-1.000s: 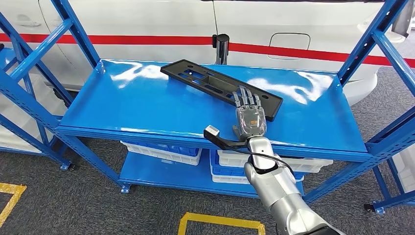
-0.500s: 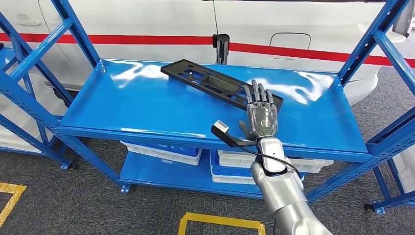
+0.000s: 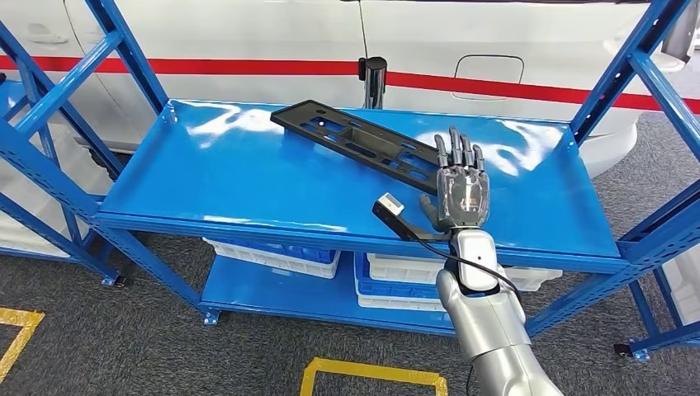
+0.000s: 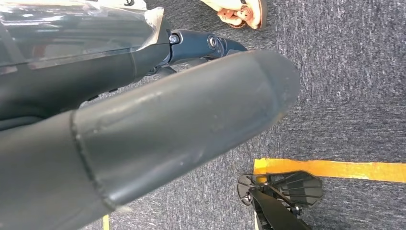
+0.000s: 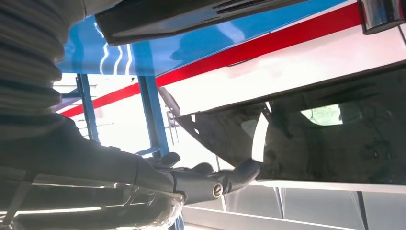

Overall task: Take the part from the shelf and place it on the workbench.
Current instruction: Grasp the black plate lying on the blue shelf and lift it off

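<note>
Right hand [image 3: 462,194] hovers flat over the right part of the upper shelf board [image 3: 248,186], palm down, fingers stretched out and slightly apart, gripping nothing. Its fingertips reach past the near right end of the part [image 3: 363,144], but whether the hand touches it cannot be told from the head view. In the right wrist view the same hand [image 5: 191,179] shows its dark fingers extended, with nothing between them. The silver right arm [image 3: 487,322] rises from the lower edge of the head view, a black cable looping at the wrist.

Largest in the scene is the white car [image 3: 495,41] with a red barrier belt in front of it, standing just behind the shelf. Next comes the blue metal shelf [image 3: 107,219], with slanted braces at both sides and a glossy upper board. On that board, toward the back, lies the part, a long flat black plate with several slots cut in it, set at an angle so that its far end points to the back left and its near end to the right front. On the lower board sit white and blue bins [image 3: 272,256]. Grey carpet [image 3: 99,330] covers the floor, marked with yellow tape lines [image 3: 371,375].

Left hand [image 4: 143,124] hangs low over the carpet in the left wrist view; its thick thumb hides the fingers, so whether it is spread or curled cannot be told. A person's sandalled foot [image 4: 239,12] stands on the carpet near it.
</note>
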### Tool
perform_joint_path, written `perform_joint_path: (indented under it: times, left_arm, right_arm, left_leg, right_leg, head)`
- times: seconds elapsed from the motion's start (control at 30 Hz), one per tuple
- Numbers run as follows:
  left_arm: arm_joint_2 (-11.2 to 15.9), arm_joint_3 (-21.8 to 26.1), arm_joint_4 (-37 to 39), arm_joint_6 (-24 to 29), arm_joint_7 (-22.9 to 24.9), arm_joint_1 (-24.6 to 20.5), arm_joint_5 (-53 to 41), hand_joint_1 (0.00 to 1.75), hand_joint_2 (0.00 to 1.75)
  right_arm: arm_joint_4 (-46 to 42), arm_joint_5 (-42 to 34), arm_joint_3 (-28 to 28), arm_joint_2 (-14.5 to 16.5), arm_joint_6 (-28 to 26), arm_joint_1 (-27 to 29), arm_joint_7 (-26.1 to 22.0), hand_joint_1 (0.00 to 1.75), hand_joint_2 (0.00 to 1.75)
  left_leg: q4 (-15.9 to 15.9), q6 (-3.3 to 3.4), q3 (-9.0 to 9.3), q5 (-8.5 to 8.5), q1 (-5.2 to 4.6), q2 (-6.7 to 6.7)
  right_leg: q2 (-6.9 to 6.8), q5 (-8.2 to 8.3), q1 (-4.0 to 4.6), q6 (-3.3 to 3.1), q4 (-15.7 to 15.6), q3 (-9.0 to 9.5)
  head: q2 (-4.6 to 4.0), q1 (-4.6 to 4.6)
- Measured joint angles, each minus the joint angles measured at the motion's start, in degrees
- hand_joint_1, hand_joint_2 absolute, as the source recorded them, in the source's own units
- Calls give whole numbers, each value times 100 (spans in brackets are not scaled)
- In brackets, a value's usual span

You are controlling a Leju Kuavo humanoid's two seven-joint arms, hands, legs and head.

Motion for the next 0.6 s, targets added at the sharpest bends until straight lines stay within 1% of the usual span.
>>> perform_joint_path:
  times: [0.1, 0.17, 0.2, 0.23, 0.27, 0.3, 0.33, 0.37, 0.4, 0.43, 0.47, 0.5, 0.53, 0.57, 0.6]
  left_arm:
    - [1, 0, -3, -8, 10, -9, -17, 0, 0]
    - [-4, 0, -7, -20, 15, -23, -18, 0, 0]
    - [-10, 0, -8, -30, 15, -30, -18, 0, 0]
    - [-16, 0, -9, -42, 15, -36, -18, 0, 0]
    - [-22, 0, -9, -51, 15, -38, -18, 0, 0]
    - [-26, 0, -9, -55, 14, -39, -18, 0, 0]
    - [-30, 1, -9, -56, 13, -37, -18, 0, 0]
    - [-33, 1, -9, -57, 12, -34, -18, 0, 0]
    - [-39, 2, -9, -57, 10, -30, -18, 0, 0]
    - [-43, 2, -9, -57, 8, -26, -18, 0, 0]
    - [-45, 2, -9, -57, 5, -24, -18, 0, 0]
    - [-35, 3, -12, -57, 2, -27, -18, 0, 0]
    - [-28, 3, -15, -57, -2, -30, -19, 0, 0]
    - [-23, 3, -18, -56, -7, -35, -19, 0, 0]
    - [-19, 4, -21, -56, -11, -38, -19, 0, 0]
  right_arm:
    - [-29, -3, -16, -4, 0, 18, -2, 0, 175]
    - [-74, -4, -24, -10, 0, 19, -5, 0, 175]
    - [-93, -4, -33, -15, 0, 14, -12, 0, 175]
    - [-105, -5, -45, -21, 0, 13, -18, 0, 175]
    - [-106, -5, -58, -27, 0, 17, -28, 0, 175]
    - [-105, -5, -70, -30, 0, 31, -48, 0, 175]
    - [-105, -5, -80, -32, 0, 51, -68, 0, 175]
    - [-104, -4, -89, -34, 0, 70, -89, 0, 175]
    - [-104, -2, -97, -36, 0, 80, -107, 0, 175]
    - [-104, 0, -102, -36, 0, 82, -115, 0, 175]
    - [-104, 2, -107, -37, 0, 80, -119, 0, 175]
    - [-100, 3, -109, -35, 1, 77, -123, 0, 175]
    - [-100, 3, -110, -30, 2, 77, -127, 0, 175]
    - [-99, 4, -113, -27, 3, 84, -129, 0, 175]
    - [-99, 4, -114, -25, 4, 91, -131, 0, 175]
  left_leg:
    - [21, 78, -16, -14, -9, 0]
    - [-106, 154, 47, 69, 9, 8]
    - [-188, 190, 91, 126, 27, 16]
    - [-260, 214, 134, 176, 48, 24]
    - [-289, 218, 152, 197, 58, 30]
    - [-292, 221, 156, 197, 63, 31]
    - [-290, 210, 159, 188, 68, 27]
    - [-286, 191, 168, 174, 77, 20]
    - [-276, 158, 183, 150, 96, 11]
    - [-253, 114, 204, 114, 123, 1]
    - [-211, 55, 223, 58, 149, -6]
    - [-154, -12, 208, -11, 158, -14]
    - [-96, -69, 186, -76, 157, -20]
    - [-55, -114, 164, -129, 150, -26]
    - [-39, -145, 145, -162, 147, -33]
  right_leg:
    - [1, 17, -10, 31, -23, 8]
    - [-4, 33, 14, 72, -45, 5]
    - [-7, -8, 22, 83, 39, -41]
    - [-9, -101, 23, 83, 256, -149]
    - [-11, -238, 6, 78, 595, -313]
    - [-10, -394, -15, 83, 1025, -525]
    - [-12, -505, -41, 105, 1391, -713]
    - [-13, -538, -70, 151, 1582, -822]
    - [-16, -478, -101, 222, 1538, -816]
    - [-25, -330, -134, 306, 1234, -672]
    - [-39, -170, -171, 397, 801, -464]
    - [-33, -69, -184, 448, 446, -266]
    - [-22, -33, -193, 439, 218, -135]
    - [-4, -65, -190, 390, 140, -82]
    - [21, -123, -170, 307, 184, -80]
  head:
    - [0, 0]
    - [0, 4]
    - [0, 17]
    - [0, 29]
    - [0, 41]
    - [0, 45]
    - [0, 45]
    - [0, 44]
    - [0, 44]
    - [0, 44]
    - [0, 50]
    - [0, 68]
    - [0, 82]
    - [0, 75]
    - [0, 66]
